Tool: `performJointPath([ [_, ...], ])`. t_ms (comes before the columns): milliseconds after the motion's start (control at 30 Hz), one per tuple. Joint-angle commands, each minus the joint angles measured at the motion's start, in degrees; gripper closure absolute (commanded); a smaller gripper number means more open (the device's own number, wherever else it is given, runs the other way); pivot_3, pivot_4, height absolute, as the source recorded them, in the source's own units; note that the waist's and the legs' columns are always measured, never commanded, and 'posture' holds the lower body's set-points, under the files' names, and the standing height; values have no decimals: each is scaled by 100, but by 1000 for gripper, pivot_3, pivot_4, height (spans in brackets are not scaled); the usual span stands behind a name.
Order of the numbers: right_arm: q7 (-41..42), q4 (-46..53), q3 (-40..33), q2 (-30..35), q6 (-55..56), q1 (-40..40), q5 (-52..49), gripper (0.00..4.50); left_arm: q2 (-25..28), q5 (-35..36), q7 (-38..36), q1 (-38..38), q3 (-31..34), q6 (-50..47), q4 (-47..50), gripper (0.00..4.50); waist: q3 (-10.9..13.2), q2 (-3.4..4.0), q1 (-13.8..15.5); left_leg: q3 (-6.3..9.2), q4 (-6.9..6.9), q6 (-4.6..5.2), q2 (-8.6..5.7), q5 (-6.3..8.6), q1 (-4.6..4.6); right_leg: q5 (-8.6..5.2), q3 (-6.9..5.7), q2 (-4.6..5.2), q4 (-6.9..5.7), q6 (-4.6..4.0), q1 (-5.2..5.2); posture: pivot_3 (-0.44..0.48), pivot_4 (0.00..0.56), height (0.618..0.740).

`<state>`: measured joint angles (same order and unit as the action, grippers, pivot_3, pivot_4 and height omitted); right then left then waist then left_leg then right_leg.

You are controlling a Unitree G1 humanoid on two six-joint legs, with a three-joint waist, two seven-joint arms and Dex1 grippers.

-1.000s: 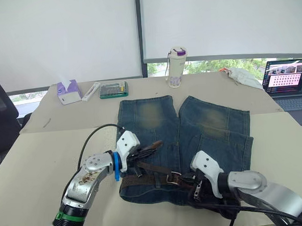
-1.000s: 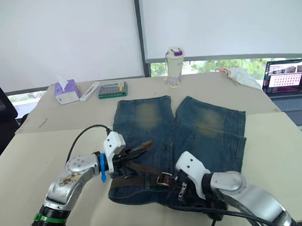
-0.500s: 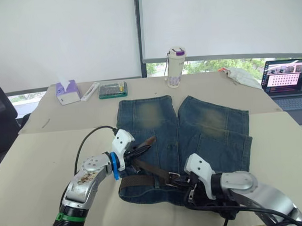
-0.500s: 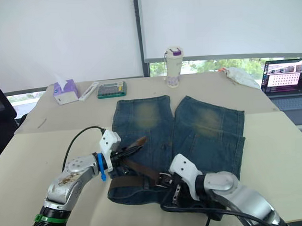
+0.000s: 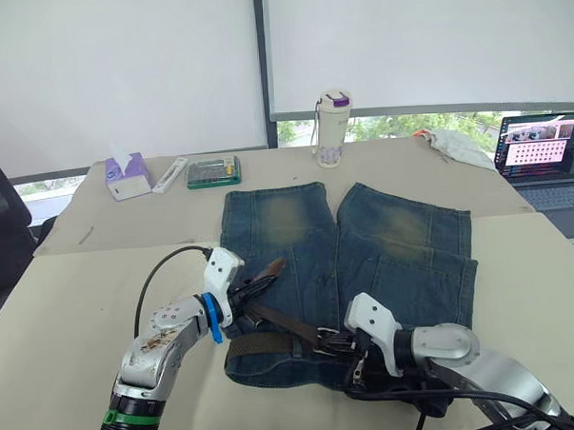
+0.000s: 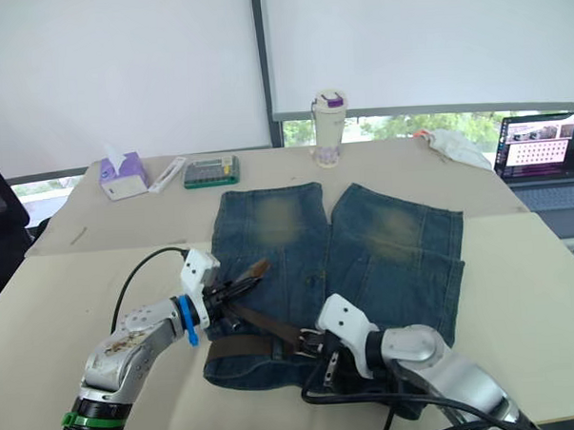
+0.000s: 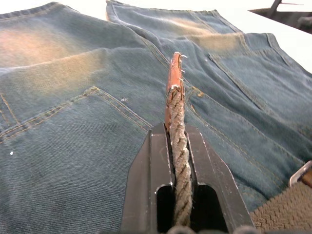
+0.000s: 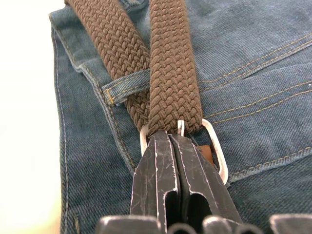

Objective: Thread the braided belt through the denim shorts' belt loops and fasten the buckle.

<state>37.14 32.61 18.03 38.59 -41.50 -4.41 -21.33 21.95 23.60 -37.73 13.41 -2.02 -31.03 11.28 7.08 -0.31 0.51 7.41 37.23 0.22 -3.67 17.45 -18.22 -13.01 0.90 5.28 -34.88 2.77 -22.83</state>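
The denim shorts (image 5: 383,239) lie flat on the table, waistband nearest me. The braided belt (image 5: 284,320) runs brown along the waistband and passes under one of the belt loops (image 8: 127,88). My left gripper (image 5: 250,291) is shut on the belt's free end, and the leather tip (image 7: 174,78) sticks out past its fingers above the left leg. My right gripper (image 5: 348,344) is shut at the silver buckle (image 8: 218,158), where two runs of braid (image 8: 170,73) meet over the waistband.
At the far edge stand a white tumbler (image 5: 334,127), a green case with a clear lid, a tissue box (image 5: 126,174) and a crumpled cloth (image 5: 460,146). A laptop (image 5: 542,156) sits open at the right. A black cable (image 5: 166,273) loops off my left arm.
My left gripper has drawn the belt's tip to the left. The right gripper has slid left along the waistband with the buckle.
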Motion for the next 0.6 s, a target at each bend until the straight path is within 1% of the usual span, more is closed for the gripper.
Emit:
performJointPath([
  [33,-146,-391,-129,-172,-460,205,-121,4464,-7,143,121,61,267,2,187,4500,-2,-2,-4,0,0,0,0,0,0,0,0,0,0,0,0,0,150,740],
  [100,-233,-435,-139,-217,-625,255,-97,4464,-76,285,226,112,374,-81,184,4500,-2,-2,-15,0,-3,0,2,0,1,0,1,-2,0,-1,0,0,150,740],
  [200,-342,-450,52,-104,-825,324,95,4464,-274,683,495,272,716,-372,132,4500,-9,-10,-8,0,-5,0,2,0,4,0,0,-1,0,-1,3,0,150,740],
  [300,-387,-471,243,-103,-865,286,183,4464,-357,902,650,367,861,-576,136,4500,-17,-20,-8,2,-5,0,2,0,9,0,-2,-2,1,0,9,0,150,740],
  [467,-358,-567,610,-53,-872,246,317,4464,-395,1080,751,522,854,-728,180,4500,-21,-29,-43,1,-23,-5,8,2,35,-4,-2,-7,6,0,30,0,150,740],
  [600,-345,-675,692,-66,-844,221,372,4464,-542,1386,915,833,905,-932,216,4500,-28,-43,-41,3,-25,-15,15,8,56,-25,-6,-12,13,27,54,0,150,740],
])
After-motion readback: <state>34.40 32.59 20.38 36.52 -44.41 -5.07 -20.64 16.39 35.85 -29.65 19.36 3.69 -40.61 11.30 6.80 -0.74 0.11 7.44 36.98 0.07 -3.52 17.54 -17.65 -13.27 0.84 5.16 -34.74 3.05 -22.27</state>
